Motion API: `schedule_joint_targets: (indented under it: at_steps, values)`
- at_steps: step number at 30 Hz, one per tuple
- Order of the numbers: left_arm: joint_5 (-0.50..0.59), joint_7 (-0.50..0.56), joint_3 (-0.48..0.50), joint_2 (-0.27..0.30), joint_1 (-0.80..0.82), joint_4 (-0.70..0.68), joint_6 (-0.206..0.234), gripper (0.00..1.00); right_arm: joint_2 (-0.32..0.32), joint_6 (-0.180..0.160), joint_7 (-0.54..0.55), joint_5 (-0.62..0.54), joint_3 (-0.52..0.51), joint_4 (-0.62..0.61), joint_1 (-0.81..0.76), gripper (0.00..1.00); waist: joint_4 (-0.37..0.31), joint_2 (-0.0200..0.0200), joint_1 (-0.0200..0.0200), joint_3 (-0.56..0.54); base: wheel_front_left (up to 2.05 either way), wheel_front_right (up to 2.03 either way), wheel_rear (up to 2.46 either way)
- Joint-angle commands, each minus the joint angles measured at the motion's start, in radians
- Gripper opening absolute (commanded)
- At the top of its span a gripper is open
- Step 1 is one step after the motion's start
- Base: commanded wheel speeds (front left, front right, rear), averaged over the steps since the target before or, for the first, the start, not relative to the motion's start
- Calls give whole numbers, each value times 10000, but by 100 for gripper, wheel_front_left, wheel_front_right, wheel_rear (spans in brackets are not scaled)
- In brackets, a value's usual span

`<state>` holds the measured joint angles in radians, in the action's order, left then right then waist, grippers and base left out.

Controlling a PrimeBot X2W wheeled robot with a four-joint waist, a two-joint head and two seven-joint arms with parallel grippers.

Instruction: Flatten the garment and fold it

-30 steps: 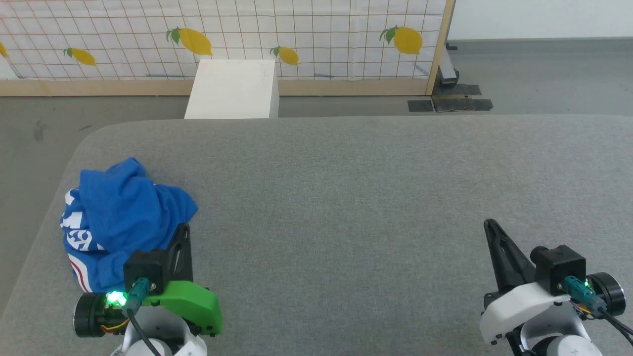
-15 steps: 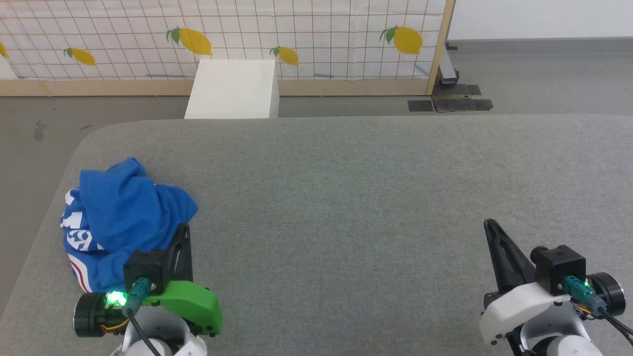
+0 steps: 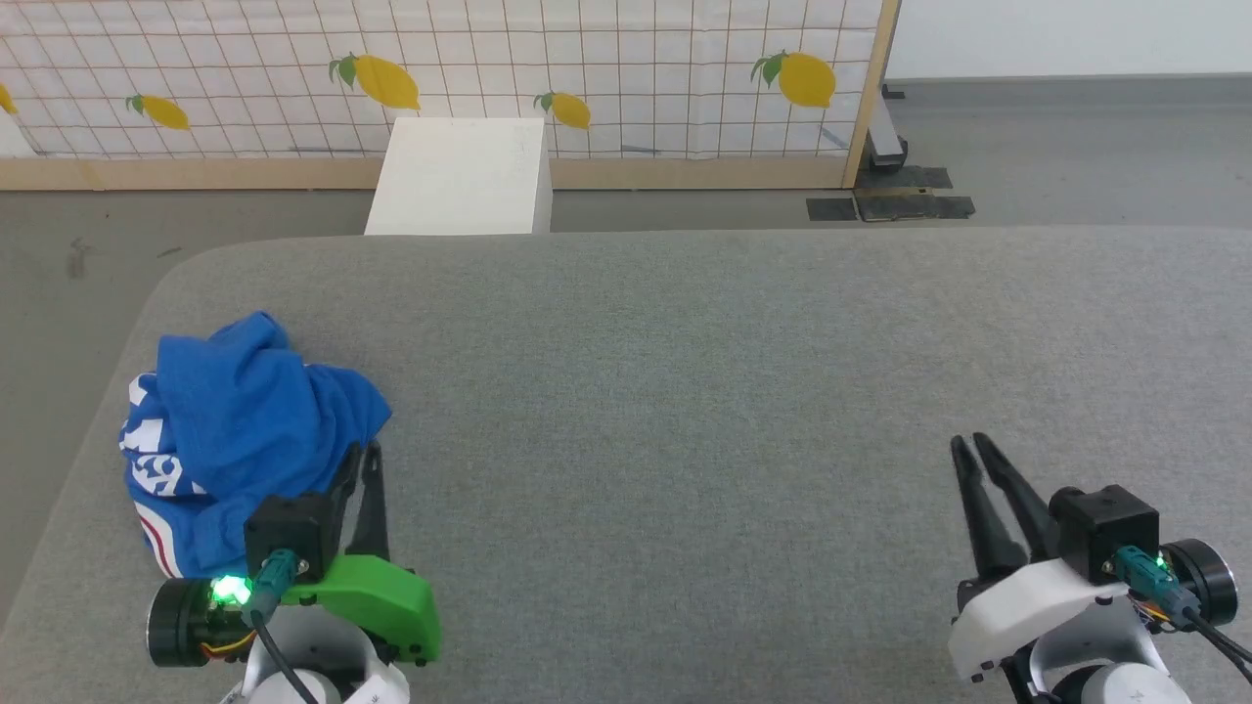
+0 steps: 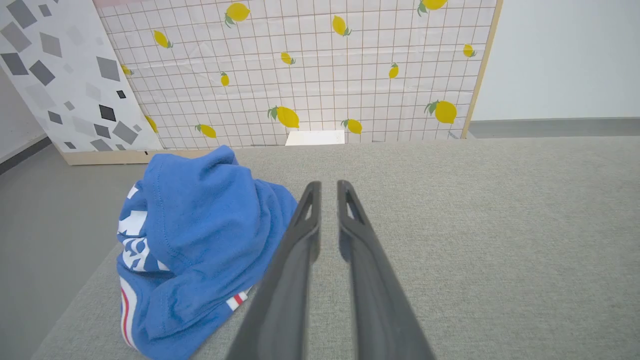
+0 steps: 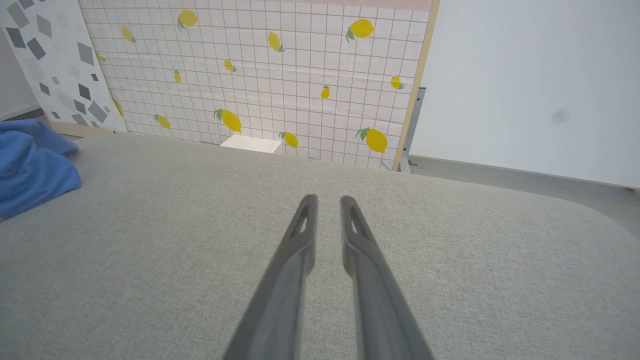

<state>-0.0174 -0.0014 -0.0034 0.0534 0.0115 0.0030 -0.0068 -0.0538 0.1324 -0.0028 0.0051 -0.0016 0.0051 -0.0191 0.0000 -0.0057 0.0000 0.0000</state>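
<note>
Backdrop: lemon-print grid panel (image 3: 587,68) on the far side of the grey floor; white box (image 3: 460,176) at its foot.
Surface: grey fabric worktop (image 3: 685,391), rounded corners.
Garment (image 3: 245,420): crumpled blue heap by the worktop's left edge, white print and red-striped trim showing low on it.
Left pincer (image 3: 360,452): narrow gap between fingers, holding nothing, tips just beside the garment's right edge; contact unclear.
Right pincer (image 3: 969,442): narrow gap, holding nothing, over bare worktop, well apart from the garment.
</note>
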Motion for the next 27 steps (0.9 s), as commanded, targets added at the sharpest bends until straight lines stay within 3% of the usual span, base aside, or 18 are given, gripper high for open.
schedule_joint_targets:
  at_steps: [1,27]
  values:
    - [-7,-3,-10,0,2,2,0,100,-2,0,-2,2,-4,2,1,100,0,0,0,0,0,0,0]
    - [-477,-502,-599,-2,339,656,162,100,5,-3,-480,231,-137,214,-14,100,-10,11,0,-166,0,0,0]
